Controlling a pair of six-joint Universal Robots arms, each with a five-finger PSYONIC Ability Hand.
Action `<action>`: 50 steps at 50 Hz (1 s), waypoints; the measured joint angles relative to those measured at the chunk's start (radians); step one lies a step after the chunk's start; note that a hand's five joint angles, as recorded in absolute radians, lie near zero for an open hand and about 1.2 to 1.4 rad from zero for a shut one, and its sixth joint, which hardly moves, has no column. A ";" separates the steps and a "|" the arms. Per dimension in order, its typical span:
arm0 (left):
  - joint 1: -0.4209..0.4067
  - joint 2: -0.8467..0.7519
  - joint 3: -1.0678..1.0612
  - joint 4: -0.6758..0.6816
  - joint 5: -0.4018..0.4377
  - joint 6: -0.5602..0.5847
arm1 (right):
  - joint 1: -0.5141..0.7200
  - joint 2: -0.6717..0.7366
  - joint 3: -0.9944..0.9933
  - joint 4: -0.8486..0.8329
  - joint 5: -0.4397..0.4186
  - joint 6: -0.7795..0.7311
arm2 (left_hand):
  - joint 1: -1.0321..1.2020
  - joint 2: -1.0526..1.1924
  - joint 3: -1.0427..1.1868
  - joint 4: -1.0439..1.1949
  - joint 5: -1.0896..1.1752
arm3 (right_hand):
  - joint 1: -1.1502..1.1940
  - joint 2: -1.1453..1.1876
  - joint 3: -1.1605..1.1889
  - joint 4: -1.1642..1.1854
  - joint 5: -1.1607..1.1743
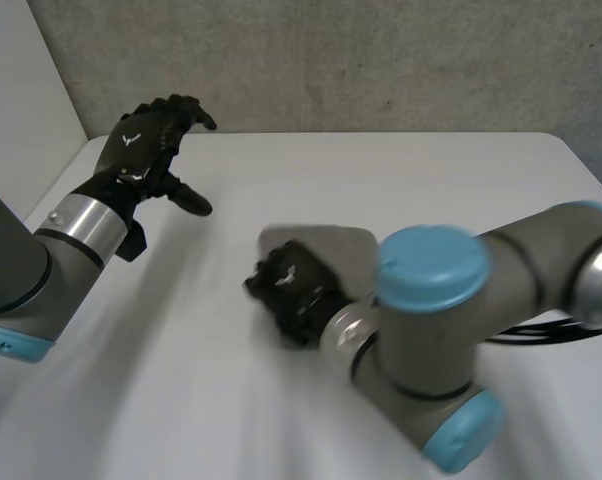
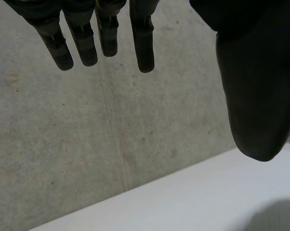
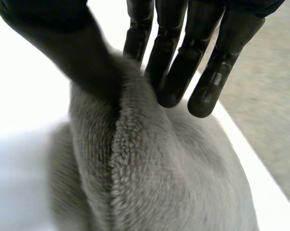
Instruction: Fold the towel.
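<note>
Lying near the middle of the white table (image 1: 401, 180), a grey fluffy towel (image 3: 159, 183) is pinched into a ridge between the thumb and fingers of the right hand (image 3: 183, 57). Well apart from the towel, the left hand (image 1: 146, 140) is held above the table with fingers relaxed, gripping nothing.

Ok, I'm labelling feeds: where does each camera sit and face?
Head view: between and behind both arms, looking down at the table; shows them, open left hand, right hand on towel.
Left wrist view: on the left wrist, facing the wall beyond the table; its hand's straight fingers.
Right wrist view: on the right wrist, facing the towel; its hand pinching it.
Shared: head and right wrist views show the towel.
</note>
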 measured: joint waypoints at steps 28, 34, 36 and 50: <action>-0.192 -0.205 0.052 -0.040 -0.057 -0.091 | -0.292 -0.126 0.116 0.040 0.030 0.315 | 0.000 0.000 0.000 0.000 0.000 | -0.771 -0.754 -0.803 -0.781 -0.798; -0.223 -0.291 0.053 -0.076 -0.056 -0.094 | -0.325 -0.048 0.112 0.033 -0.010 0.357 | 0.000 0.000 0.000 0.000 0.000 | -0.774 -0.754 -0.803 -0.782 -0.798; -0.227 -0.324 0.057 -0.090 -0.057 -0.093 | -0.329 -0.020 0.110 0.029 -0.019 0.368 | 0.000 0.000 0.000 0.000 0.000 | -0.774 -0.754 -0.803 -0.782 -0.798; -0.225 -0.328 0.082 -0.147 -0.058 -0.089 | -0.342 -0.027 0.100 0.028 -0.027 0.397 | -0.004 0.000 0.000 -0.001 0.000 | -0.775 -0.754 -0.805 -0.782 -0.798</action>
